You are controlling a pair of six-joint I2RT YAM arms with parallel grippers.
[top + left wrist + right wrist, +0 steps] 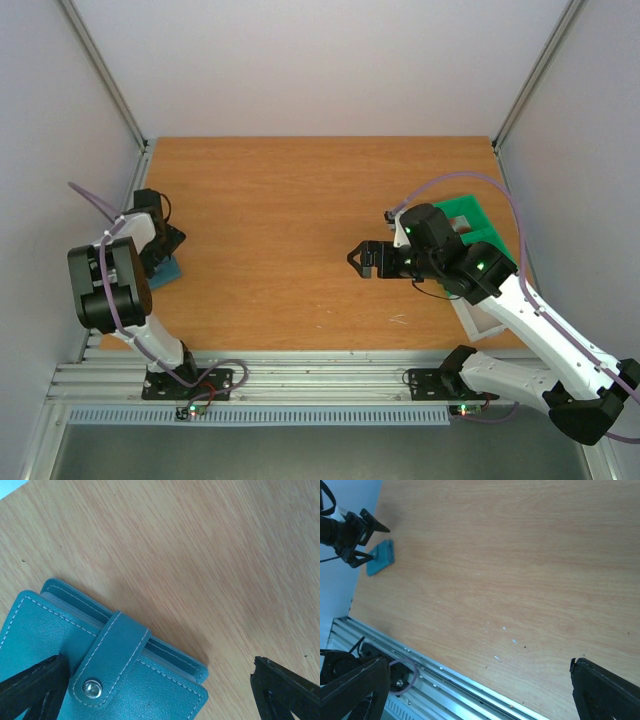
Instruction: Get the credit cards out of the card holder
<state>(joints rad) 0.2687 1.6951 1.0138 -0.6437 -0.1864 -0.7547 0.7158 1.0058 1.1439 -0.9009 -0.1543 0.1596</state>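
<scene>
The card holder (166, 272) is a teal-blue wallet lying closed on the table near its left edge. In the left wrist view the card holder (150, 690) has its strap (112, 650) snapped shut with a metal stud. No credit cards show; only thin pale inner edges show between the covers. My left gripper (168, 246) hovers just above the holder, open (157, 665), with one finger (35, 685) over the holder's cover. My right gripper (357, 260) is open and empty above the table's middle (475, 680). The holder (381, 557) also shows small in the right wrist view.
A green two-compartment bin (465, 215) stands at the right side of the table, partly behind the right arm. A white frame (480, 320) lies under that arm. An aluminium rail (300, 375) runs along the near edge. Grey walls close in both sides.
</scene>
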